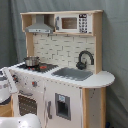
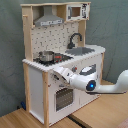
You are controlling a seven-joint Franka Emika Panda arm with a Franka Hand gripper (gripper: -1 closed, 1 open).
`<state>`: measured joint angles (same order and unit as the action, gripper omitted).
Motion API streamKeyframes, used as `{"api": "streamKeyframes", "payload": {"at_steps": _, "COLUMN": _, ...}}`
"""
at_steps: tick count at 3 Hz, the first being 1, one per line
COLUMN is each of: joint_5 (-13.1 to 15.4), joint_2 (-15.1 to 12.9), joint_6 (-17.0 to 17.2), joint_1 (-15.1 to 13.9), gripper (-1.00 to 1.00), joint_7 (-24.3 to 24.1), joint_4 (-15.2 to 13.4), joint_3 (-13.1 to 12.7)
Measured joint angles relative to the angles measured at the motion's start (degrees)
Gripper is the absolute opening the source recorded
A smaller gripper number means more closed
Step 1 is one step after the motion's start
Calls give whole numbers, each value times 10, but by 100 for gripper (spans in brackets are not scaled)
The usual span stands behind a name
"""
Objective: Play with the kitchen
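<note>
Grey curtain (image 1: 115, 60) | kitchen (image 2: 60, 60) | claw (image 2: 58, 73) at front; opening unclear

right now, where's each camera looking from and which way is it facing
First exterior view: sits off the arm, in front of the kitchen toward its sink end, facing the backsplash; only a white part of the arm shows at the first exterior view's left edge.
Second exterior view: sits off the stove-side corner, looking across the oven front; the arm reaches in from the second exterior view's right, gripper at the counter front.
Both exterior views share the pot, faucet, sink and hood.
</note>
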<state>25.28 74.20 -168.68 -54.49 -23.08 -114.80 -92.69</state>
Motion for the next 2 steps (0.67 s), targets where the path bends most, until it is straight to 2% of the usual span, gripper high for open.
{"api": "streamKeyframes", "payload": {"at_steps": 1, "joint_5": 0, "joint_2": 0, "joint_6": 0, "joint_1": 0, "gripper": -100, "joint_7": -60, "joint_4": 0, "joint_3": 0}}
{"api": "streamKeyframes", "payload": {"at_steps": 2, "joint_5": 0, "joint_2": 0, "joint_6": 0, "joint_1": 1, "gripper": -100, "joint_7": -100, "joint_4": 1, "joint_3": 0}}
